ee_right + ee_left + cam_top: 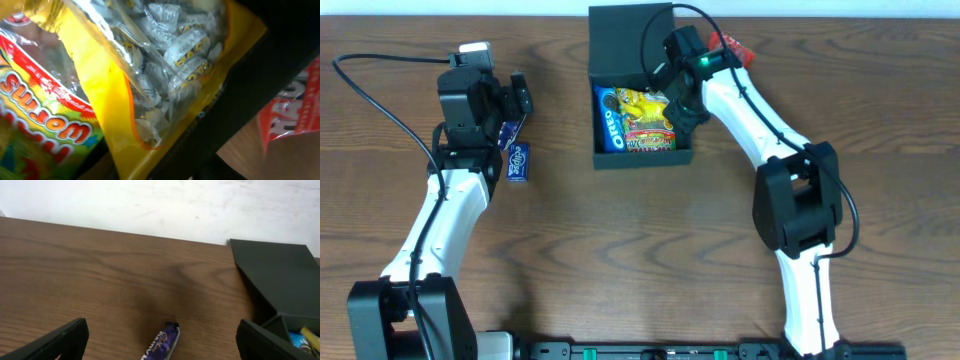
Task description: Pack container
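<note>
The container [604, 157] is a dark square box with its flip lid [628, 35] standing open at the back. Inside lie a blue Oreo packet [609, 118], a yellow bag of wrapped sweets [642, 103] and a gummy worms packet [650, 137]. My right gripper [680, 98] is low over the box's right side, against the yellow bag [165, 60]; its fingers do not show. My left gripper [513, 108] is open above a purple chocolate bar [518, 158] on the table. In the left wrist view the bar [162, 342] lies between the open fingers [162, 327].
A red snack packet [732, 47] lies on the table behind the box's right wall and also shows in the right wrist view [295, 107]. A cable runs from the left arm across the far left of the table [380, 95].
</note>
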`<action>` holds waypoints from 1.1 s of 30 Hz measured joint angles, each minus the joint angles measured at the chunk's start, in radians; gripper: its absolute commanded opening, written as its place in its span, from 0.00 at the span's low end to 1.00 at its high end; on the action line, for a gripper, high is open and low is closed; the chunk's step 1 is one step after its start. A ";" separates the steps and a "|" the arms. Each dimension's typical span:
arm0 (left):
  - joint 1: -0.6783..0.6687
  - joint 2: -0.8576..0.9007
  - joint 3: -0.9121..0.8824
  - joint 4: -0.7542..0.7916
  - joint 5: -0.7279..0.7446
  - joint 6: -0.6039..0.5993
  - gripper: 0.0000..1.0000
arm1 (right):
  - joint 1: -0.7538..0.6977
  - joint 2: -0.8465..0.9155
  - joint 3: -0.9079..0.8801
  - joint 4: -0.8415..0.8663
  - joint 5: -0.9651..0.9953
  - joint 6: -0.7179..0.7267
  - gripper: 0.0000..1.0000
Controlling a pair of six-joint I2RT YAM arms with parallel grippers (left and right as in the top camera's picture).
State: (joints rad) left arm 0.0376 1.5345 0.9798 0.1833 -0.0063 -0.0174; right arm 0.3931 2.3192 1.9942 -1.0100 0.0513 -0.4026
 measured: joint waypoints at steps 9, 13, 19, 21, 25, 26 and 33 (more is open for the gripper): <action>0.000 0.000 0.000 0.000 0.000 0.000 0.95 | 0.037 0.000 0.002 -0.140 -0.006 0.171 0.12; 0.000 0.000 0.000 0.000 0.000 0.000 0.95 | 0.061 0.000 0.002 -0.147 -0.009 0.295 0.01; 0.000 0.000 0.000 0.000 0.000 0.000 0.95 | 0.078 0.000 0.002 -0.203 -0.029 0.455 0.01; 0.000 0.000 0.000 0.000 0.000 0.000 0.95 | 0.078 0.000 0.002 -0.213 -0.039 0.531 0.01; 0.000 0.000 0.000 0.000 0.000 0.000 0.95 | 0.078 0.000 0.002 -0.227 -0.053 0.661 0.01; 0.000 0.000 0.000 0.000 0.000 0.000 0.95 | 0.078 0.000 0.002 -0.231 -0.056 0.689 0.01; 0.000 0.000 0.000 0.000 0.000 0.000 0.95 | 0.081 0.000 0.002 -0.259 -0.060 0.819 0.01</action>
State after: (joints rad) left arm 0.0376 1.5345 0.9798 0.1829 -0.0063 -0.0174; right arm 0.4740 2.3192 1.9965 -1.2686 -0.0086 0.4164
